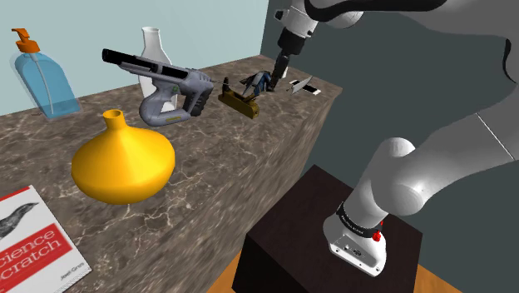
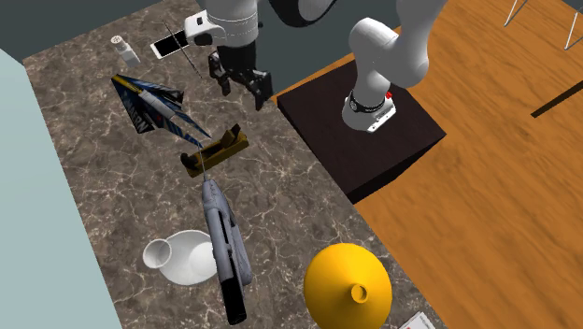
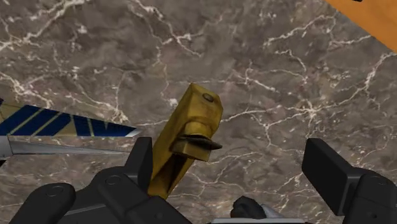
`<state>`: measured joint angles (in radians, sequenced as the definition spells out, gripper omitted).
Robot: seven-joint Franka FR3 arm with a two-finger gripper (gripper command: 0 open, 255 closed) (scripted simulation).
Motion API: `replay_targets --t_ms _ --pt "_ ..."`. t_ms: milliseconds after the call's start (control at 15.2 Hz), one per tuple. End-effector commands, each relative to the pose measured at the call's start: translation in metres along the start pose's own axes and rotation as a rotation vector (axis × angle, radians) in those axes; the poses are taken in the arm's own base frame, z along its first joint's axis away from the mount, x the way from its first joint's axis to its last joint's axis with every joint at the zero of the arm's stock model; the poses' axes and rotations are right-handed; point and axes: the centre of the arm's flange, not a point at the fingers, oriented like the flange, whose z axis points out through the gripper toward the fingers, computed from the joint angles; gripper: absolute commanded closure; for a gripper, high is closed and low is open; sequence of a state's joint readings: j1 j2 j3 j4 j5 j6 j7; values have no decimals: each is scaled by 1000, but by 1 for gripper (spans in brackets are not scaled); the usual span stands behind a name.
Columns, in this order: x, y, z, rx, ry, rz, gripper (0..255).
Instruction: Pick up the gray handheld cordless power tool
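Wide-spread pincer (image 2: 244,88) over marble counter (image 2: 93,140), well apart from gray power tool (image 2: 225,239)

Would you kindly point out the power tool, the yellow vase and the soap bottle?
power tool (image 1: 181,83), shoulder view, on its grey body.
yellow vase (image 1: 125,166), shoulder view, on its round belly.
soap bottle (image 1: 46,83), shoulder view, on its blue body.

— Bright or dim?
— Evenly bright, flat light on the marble counter (image 1: 233,141).
— From where?
— Above: the yellow vase (image 1: 123,166), left in the shoulder view, is pale on top and darker beneath. The white arm (image 1: 432,166) shades softly.
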<state>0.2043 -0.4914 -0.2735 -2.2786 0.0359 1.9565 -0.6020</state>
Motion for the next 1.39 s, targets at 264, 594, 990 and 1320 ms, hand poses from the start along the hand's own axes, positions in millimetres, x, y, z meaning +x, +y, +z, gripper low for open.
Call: replay_targets --t_ms 264,594,990,1320 --pt "57 29 33 110 107 -255 0" --pt "111 37 56 203 195 -463 0" --pt "166 32 79 294 280 -667 0" --pt "160 33 105 294 280 -667 0"
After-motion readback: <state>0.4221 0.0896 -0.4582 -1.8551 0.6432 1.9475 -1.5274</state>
